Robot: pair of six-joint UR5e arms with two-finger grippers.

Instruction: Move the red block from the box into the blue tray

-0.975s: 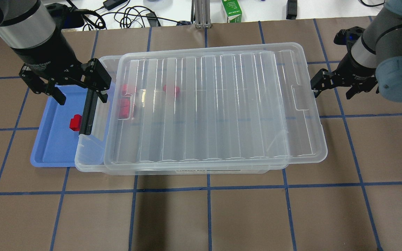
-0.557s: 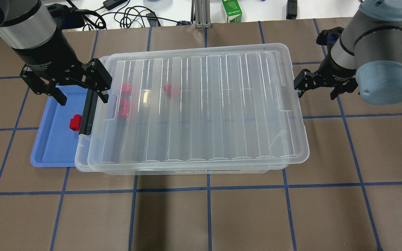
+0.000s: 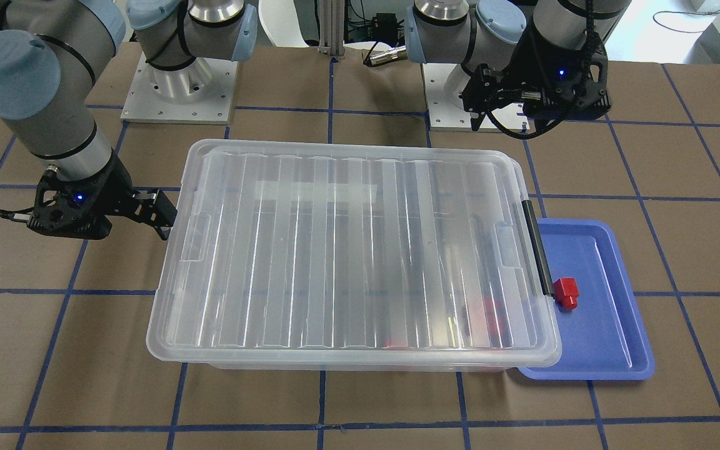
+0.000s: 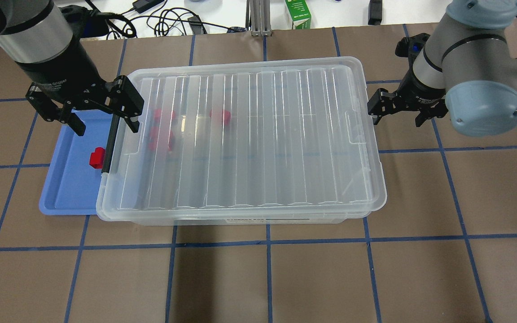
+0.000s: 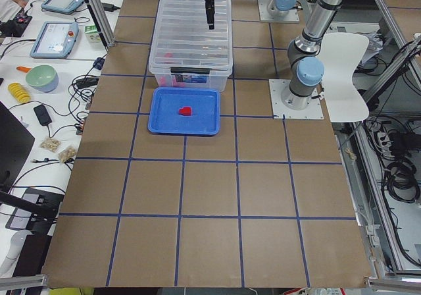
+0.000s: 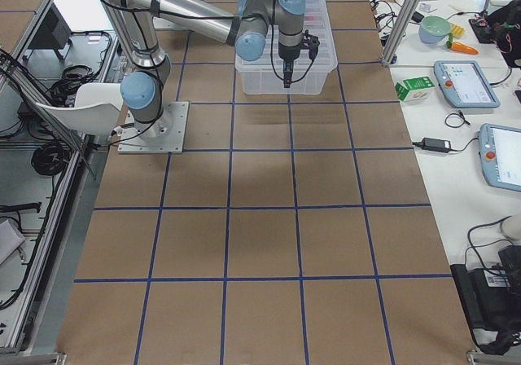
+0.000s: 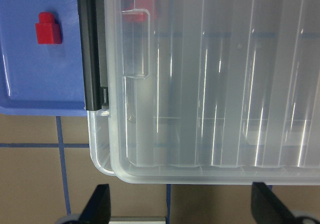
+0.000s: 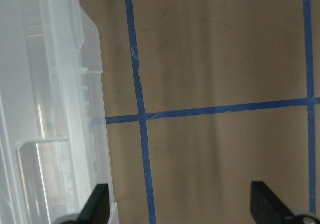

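One red block (image 4: 97,158) lies in the blue tray (image 4: 67,188), which sits against the box's left end. It also shows in the front view (image 3: 566,292) and the left wrist view (image 7: 48,28). The clear box (image 4: 240,139) has its ribbed lid lying over it, with a black latch (image 4: 109,143) at the tray end. Several more red blocks (image 4: 159,130) show blurred through the lid. My left gripper (image 4: 103,122) is open and empty above the tray's far part and the latch. My right gripper (image 4: 396,117) is open and empty at the lid's right edge.
Blue tape lines grid the brown table (image 4: 267,278). A green carton (image 4: 298,13) and cables (image 4: 168,20) lie beyond the table's far edge. The tray's front rim (image 3: 585,374) sticks out past the box in the front view.
My right gripper has moved left and the lid has slid left with it, from overhanging the box's right end to covering the box. My left arm has not moved.
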